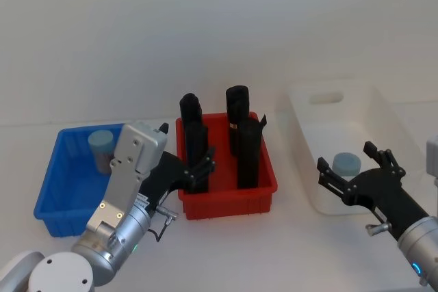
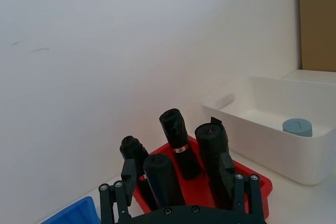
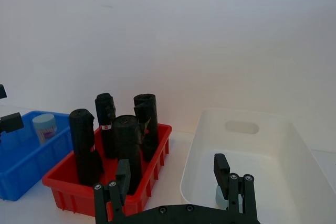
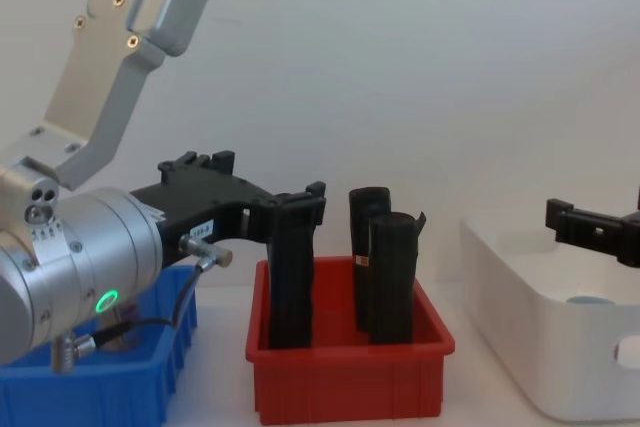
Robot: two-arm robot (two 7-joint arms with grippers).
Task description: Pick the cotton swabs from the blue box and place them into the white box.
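Note:
One tub of cotton swabs [image 1: 101, 146] stands in the far part of the blue box [image 1: 61, 189] at the left, also seen as tub [image 3: 44, 127] in the right wrist view. A second tub [image 1: 348, 165] rests on the floor of the white box [image 1: 383, 111] at the right. My right gripper [image 1: 344, 156] hovers open over that tub at the box's near end, holding nothing. My left gripper [image 1: 204, 165] is open and empty, its fingertips [image 4: 315, 193] by the near-left black roll of the red bin, to the right of the blue box.
A red bin [image 1: 226, 200] with several tall black rolls [image 1: 239, 111] stands between the two boxes. A plain white wall runs close behind everything. The left forearm [image 4: 70, 247] hangs over the blue box's near right corner [image 4: 170, 347].

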